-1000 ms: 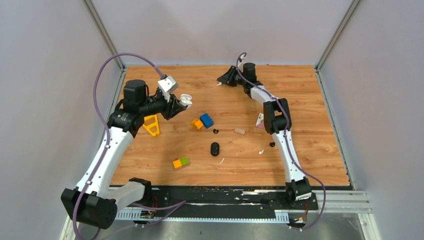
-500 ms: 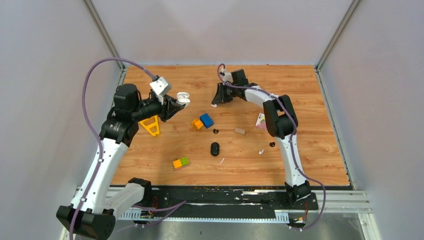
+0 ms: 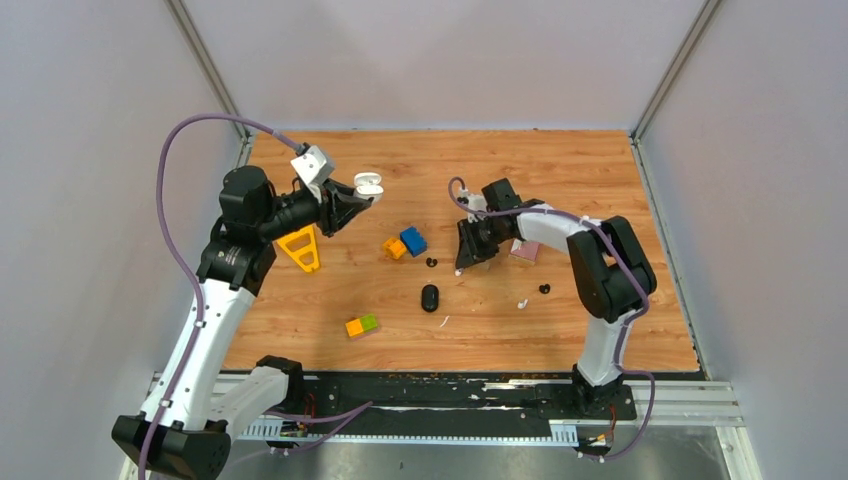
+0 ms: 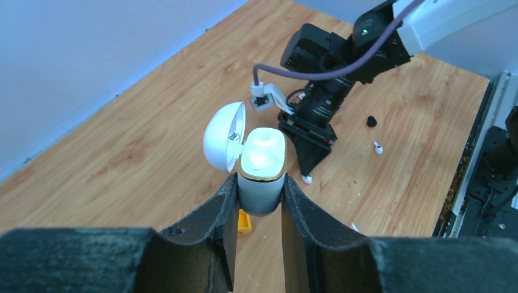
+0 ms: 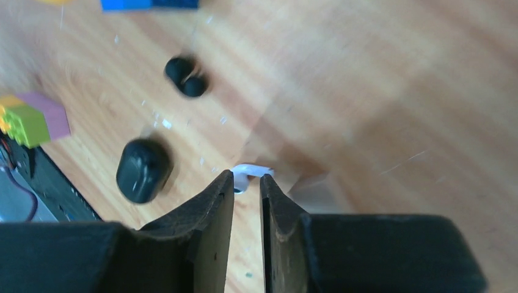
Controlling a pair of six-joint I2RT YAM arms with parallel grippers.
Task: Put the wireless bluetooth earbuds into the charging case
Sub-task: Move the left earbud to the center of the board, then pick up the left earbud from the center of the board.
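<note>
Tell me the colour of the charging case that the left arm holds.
The charging case is white, gold-rimmed; best in left wrist view.

Right wrist view motion-blurred throughout. White earbud [image 5: 253, 170] visible between the fingertips of the right gripper [image 5: 247, 178]; both ends show. Blue block [image 5: 149, 3] and multi-coloured block [image 5: 30, 117] cut off by picture edges. Left wrist view: lower body of the charging case [image 4: 262, 152] visible between the fingers of the left gripper [image 4: 259, 179]; yellow piece [image 4: 244, 221] behind them, too little showing to name. Top view: pink card [image 3: 524, 250] part-covered by right arm [image 3: 548, 226].
</note>
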